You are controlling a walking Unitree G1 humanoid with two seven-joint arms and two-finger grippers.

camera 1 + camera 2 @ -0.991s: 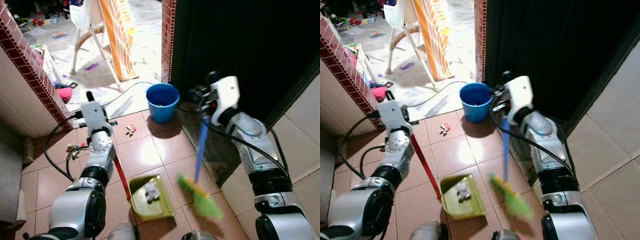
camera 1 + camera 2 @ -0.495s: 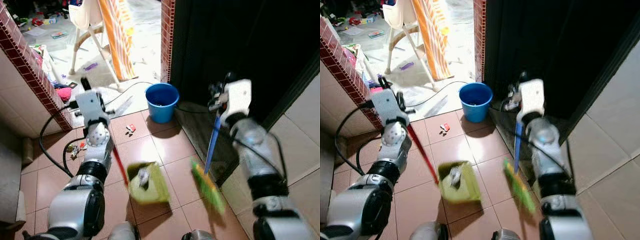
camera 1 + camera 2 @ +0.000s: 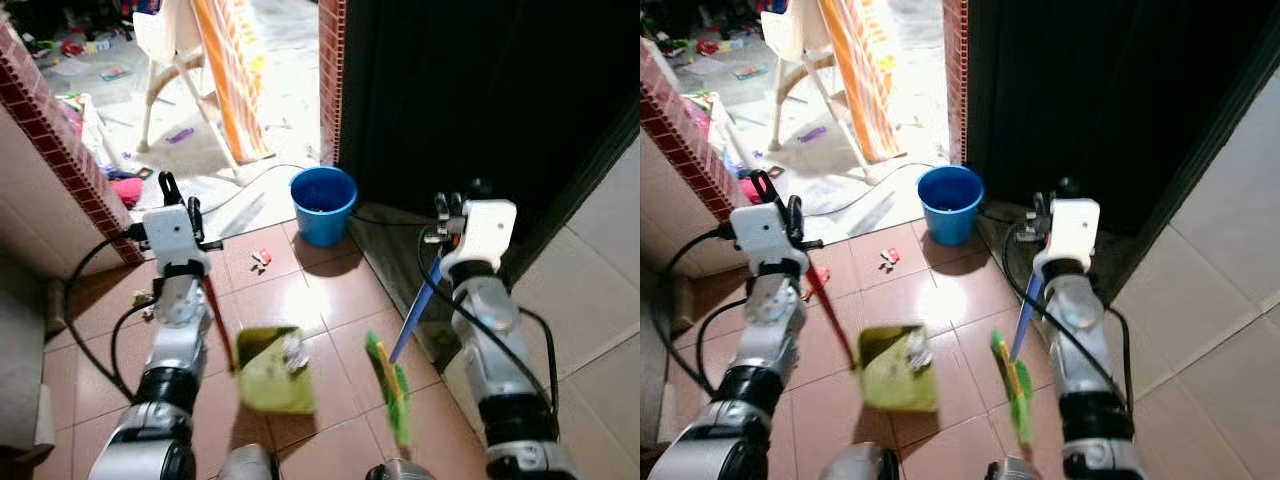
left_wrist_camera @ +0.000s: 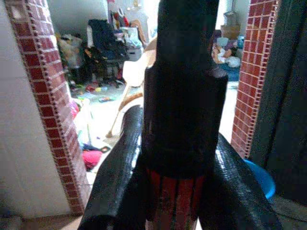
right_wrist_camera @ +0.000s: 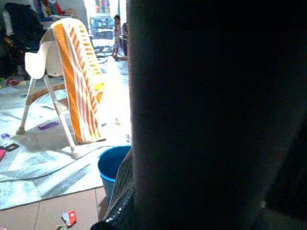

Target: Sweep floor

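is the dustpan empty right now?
No, the green dustpan, held by the left gripper, carries a small crumpled grey-white piece of debris.

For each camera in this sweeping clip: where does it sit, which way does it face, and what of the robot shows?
Left and right eye views: on the head, looking down at tiled floor; both silver arms, green dustpan, broom.
Left wrist view: along the left claw, shut on the dustpan's red handle, toward a brick doorway.
Right wrist view: along the right arm, mostly dark, toward the white chair.
Shared: the blue bucket appears in all.
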